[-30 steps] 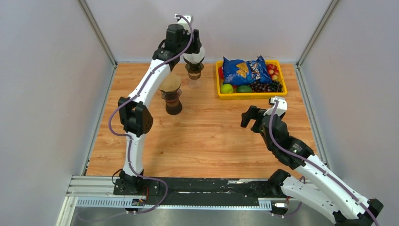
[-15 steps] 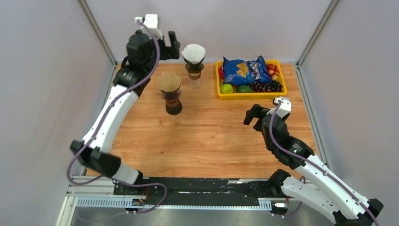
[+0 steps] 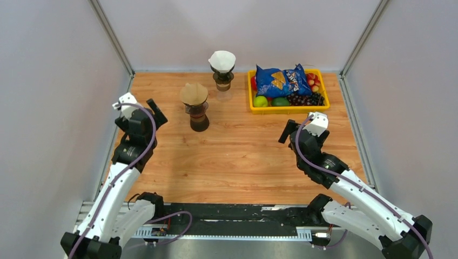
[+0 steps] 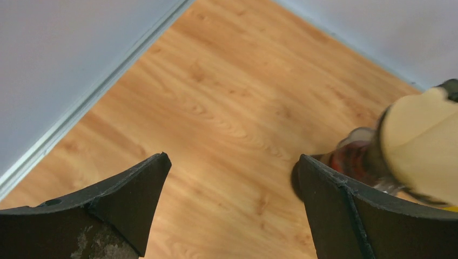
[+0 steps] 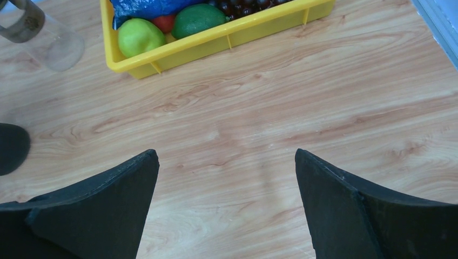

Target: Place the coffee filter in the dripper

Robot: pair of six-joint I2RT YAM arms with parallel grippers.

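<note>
Top external: left pincer [image 3: 153, 111] agape, aloft.

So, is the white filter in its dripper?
In: the white filter sits spread in the far dripper, upright, nothing holding it.

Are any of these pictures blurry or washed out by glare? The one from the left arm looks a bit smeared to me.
Left wrist view: yes, the dripper with the brown filter at the right edge is smeared, and the wood grain is soft. Right wrist view: sharp, with the grain and the yellow tray crisp. Top view: even light, no glare on the table, only faint shadows.
</note>
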